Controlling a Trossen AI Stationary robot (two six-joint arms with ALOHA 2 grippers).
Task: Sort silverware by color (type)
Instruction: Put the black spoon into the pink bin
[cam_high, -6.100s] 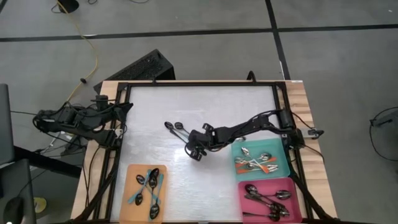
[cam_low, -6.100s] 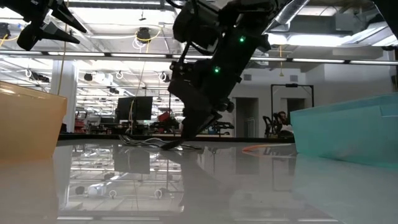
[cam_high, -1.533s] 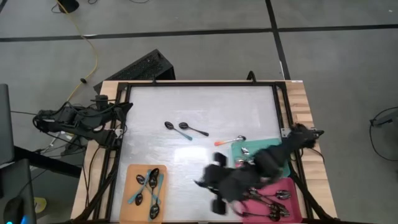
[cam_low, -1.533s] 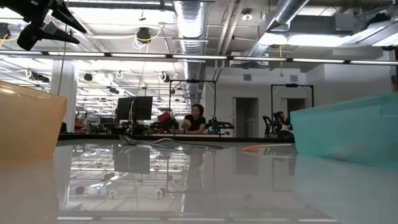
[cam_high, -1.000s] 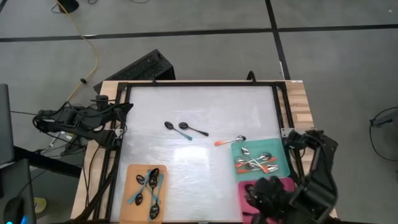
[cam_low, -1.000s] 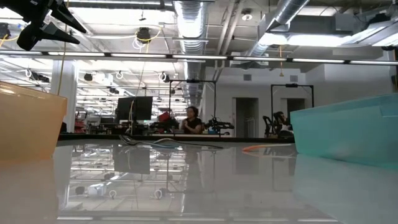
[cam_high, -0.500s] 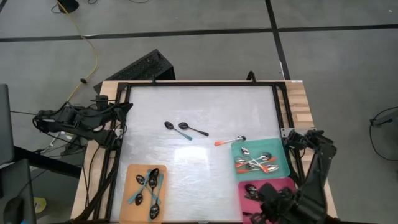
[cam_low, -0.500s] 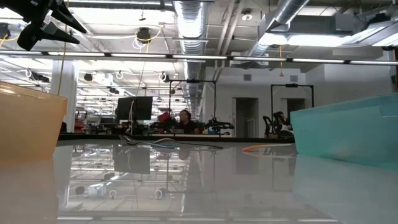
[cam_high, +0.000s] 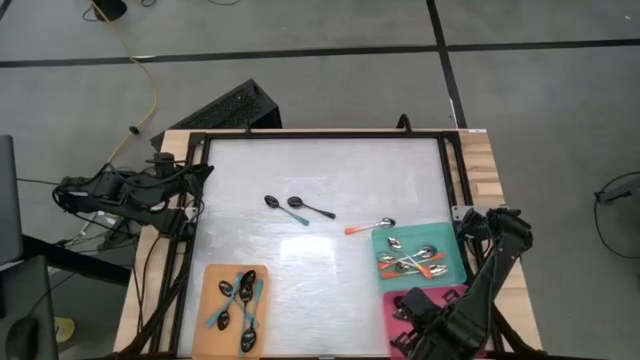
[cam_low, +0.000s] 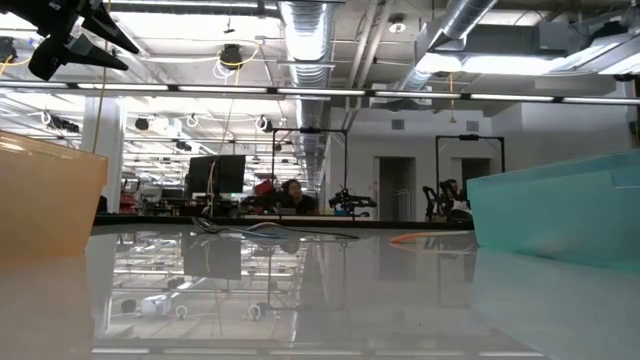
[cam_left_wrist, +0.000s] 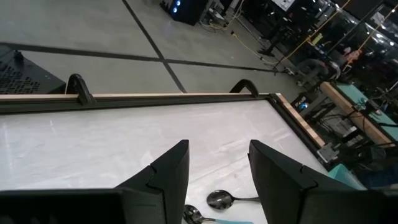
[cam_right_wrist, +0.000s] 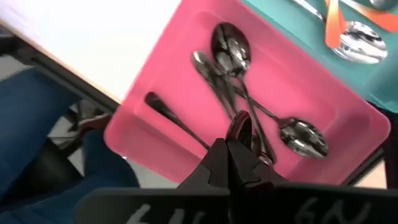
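right gripper (cam_right_wrist: 231, 163) hovers clenched and empty over the pink tray (cam_high: 392, 303) at five o'clock, its metal spoons (cam_right_wrist: 239, 106) piled inside, so dipping could knock them out.

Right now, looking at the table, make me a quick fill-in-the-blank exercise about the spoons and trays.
1. The right hand hangs over the ____ tray.
2. The spoons with teal handles lie in the ____ tray.
3. On the bare table, the lone spoon beside the teal tray has an ____ handle.
4. The left hand, parked by the table's left edge, is ____.

Missing words: pink; orange; orange; open
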